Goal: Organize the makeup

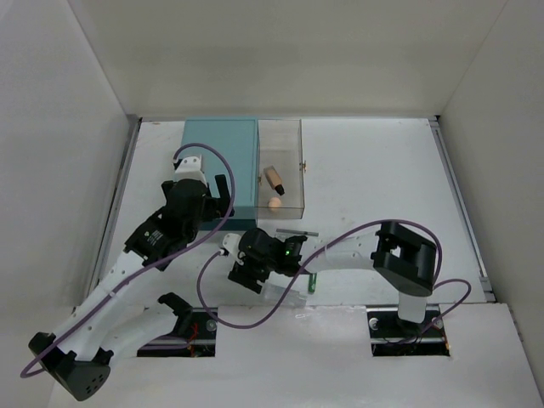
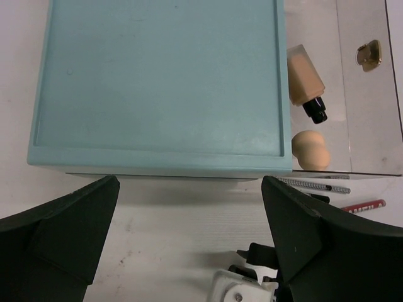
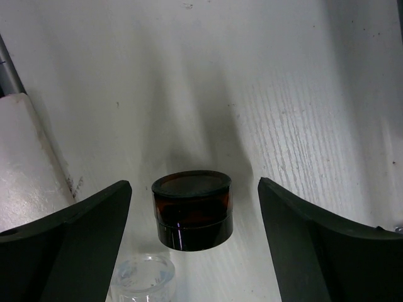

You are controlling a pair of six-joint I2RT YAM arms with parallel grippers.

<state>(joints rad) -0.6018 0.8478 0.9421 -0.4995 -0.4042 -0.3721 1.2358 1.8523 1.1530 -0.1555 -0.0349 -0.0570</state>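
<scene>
Grasp step: small dark amber round jar with black lid (image 3: 192, 211) stands on white desk (image 3: 283, 75) between right claw (image 1: 246, 274) fingers, jaws apart, untouched. Next: squeeze squarely, carry to clear plastic tray (image 1: 293, 136) at 12 o'clock. Left claw (image 2: 189, 185) spread wide, holding nothing.

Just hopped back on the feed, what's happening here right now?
The right gripper is down at the table with its open jaws either side of a small dark jar, not gripping it yet. The left gripper hovers open near the teal box. The tube and sponge already lie in the clear tray beside the box.
</scene>
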